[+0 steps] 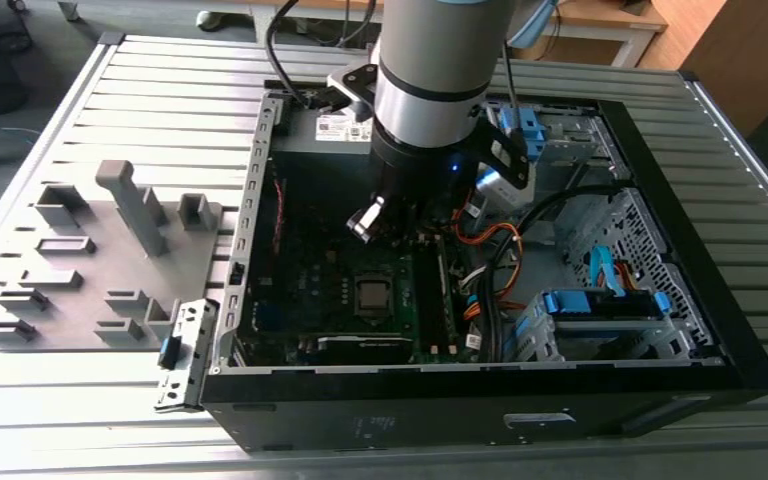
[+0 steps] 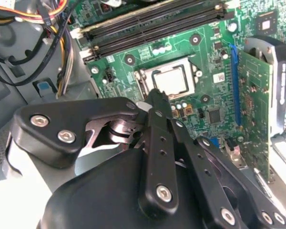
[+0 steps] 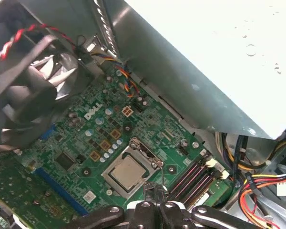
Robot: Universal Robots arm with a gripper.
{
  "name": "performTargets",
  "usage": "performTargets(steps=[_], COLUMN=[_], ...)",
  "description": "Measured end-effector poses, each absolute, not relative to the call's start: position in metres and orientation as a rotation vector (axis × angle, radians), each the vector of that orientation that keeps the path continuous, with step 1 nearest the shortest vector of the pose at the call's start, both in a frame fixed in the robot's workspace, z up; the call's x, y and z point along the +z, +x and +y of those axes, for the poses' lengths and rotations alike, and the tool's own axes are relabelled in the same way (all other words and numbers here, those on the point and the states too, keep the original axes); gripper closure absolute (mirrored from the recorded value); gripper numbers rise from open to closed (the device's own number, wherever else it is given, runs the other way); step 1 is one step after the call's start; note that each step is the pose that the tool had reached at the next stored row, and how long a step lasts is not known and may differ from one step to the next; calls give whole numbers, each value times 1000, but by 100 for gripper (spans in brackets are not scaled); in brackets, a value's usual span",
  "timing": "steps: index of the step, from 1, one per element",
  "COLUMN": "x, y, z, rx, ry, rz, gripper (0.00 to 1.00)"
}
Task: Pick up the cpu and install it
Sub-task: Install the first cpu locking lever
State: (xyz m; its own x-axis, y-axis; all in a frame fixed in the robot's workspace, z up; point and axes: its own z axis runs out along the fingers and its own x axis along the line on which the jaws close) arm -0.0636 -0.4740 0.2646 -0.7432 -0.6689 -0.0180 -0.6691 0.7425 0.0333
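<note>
Closed, with fingertips pressed together and nothing between them, the claw [image 2: 155,98] is seen in both wrist views [image 3: 155,188] hanging just above the motherboard [image 2: 214,71]. The cpu [image 3: 127,170] is seated flat in the socket [image 3: 133,168], its grey face showing in the second wrist view [image 2: 174,80] just beyond the fingertips. In the exterior view the arm [image 1: 424,90] is lowered into the open case [image 1: 704,330], which lies on the slatted counter [image 1: 157,90] beside a grey tray [image 1: 104,260].
</note>
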Motion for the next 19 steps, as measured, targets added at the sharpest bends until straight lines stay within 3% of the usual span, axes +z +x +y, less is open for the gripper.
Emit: performTargets(steps=[19], x=[260], y=[-53], z=[-452], rx=[53], ry=[-1125], rz=[2929], gripper=[89])
